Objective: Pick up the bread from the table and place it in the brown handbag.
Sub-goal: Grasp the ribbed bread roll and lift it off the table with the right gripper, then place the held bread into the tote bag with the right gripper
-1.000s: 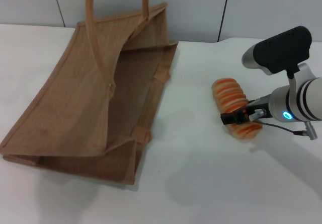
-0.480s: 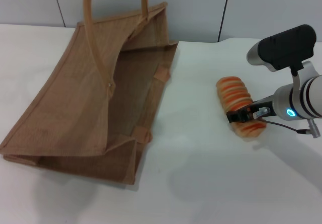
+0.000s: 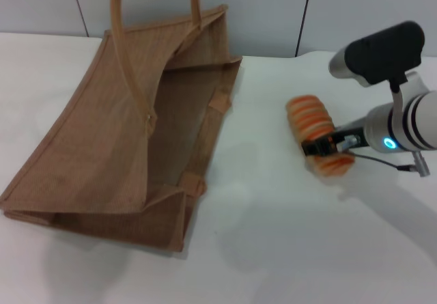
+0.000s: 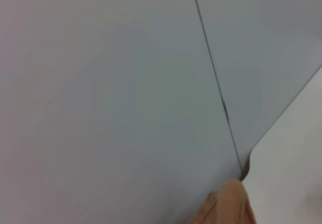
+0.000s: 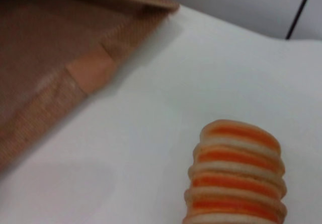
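The bread (image 3: 311, 118), striped orange and cream, is to the right of the brown handbag (image 3: 102, 133) on the white table (image 3: 273, 242). My right gripper (image 3: 321, 147) reaches in from the right and is closing around the loaf's middle, with the loaf still on the table. The right wrist view shows the bread (image 5: 236, 171) close up, with the handbag's side and strap tab (image 5: 45, 48) beyond it. The bag lies on its side with its mouth open toward the bread and its handles raised. My left gripper is out of view.
A grey panelled wall (image 3: 273, 10) runs behind the table. The left wrist view shows this wall, part of the tabletop and the top of the bag with its tan handle (image 4: 229, 204). White tabletop lies between the bread and the bag.
My right gripper has moved the bread a little left toward the bag, after a small shift right half a second ago. The bag has not moved.
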Robot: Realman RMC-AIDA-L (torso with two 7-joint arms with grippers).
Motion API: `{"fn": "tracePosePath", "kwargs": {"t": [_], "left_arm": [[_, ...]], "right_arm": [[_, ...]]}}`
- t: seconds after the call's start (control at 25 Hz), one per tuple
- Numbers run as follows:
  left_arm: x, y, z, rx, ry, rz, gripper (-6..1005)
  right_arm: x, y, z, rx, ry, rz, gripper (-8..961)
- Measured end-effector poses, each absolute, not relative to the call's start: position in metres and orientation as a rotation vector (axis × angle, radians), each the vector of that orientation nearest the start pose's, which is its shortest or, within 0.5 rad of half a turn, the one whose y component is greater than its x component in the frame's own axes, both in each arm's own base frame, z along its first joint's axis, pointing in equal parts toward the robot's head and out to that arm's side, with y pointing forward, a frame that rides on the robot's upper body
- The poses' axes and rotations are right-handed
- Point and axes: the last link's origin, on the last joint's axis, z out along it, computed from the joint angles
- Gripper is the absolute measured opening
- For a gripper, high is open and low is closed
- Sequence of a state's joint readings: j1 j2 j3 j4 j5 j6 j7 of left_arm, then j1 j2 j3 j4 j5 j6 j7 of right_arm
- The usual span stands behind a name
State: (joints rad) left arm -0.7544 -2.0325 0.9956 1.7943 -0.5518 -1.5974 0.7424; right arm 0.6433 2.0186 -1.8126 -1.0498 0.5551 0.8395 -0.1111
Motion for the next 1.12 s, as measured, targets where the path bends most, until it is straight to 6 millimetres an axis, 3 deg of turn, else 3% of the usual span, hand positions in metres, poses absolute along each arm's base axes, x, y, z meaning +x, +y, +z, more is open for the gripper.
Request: {"fn": "tracePosePath", "kwargs": {"t": [0.36,0.6,0.88,1.12], "left_arm": [[-0.075,0.389,0.147,-2.301,-0.368,0.040,120],[-0.067,0.388,0.142,-2.314,-0.323,0.038,120],[-0.044,0.388,0.121,-2.346,-0.235,0.021,120],[-0.026,0.387,0.108,-2.372,-0.184,0.005,120]], "right_arm": [[0.166,0.401,-0.054,-2.300,0.895,-0.122,617],[0.135,0.390,-0.043,-2.351,0.798,-0.024,561],[0.111,0.372,-0.068,-2.493,0.636,-0.027,507],[0.104,0.375,-0.089,-2.541,0.570,-0.055,486]]}}
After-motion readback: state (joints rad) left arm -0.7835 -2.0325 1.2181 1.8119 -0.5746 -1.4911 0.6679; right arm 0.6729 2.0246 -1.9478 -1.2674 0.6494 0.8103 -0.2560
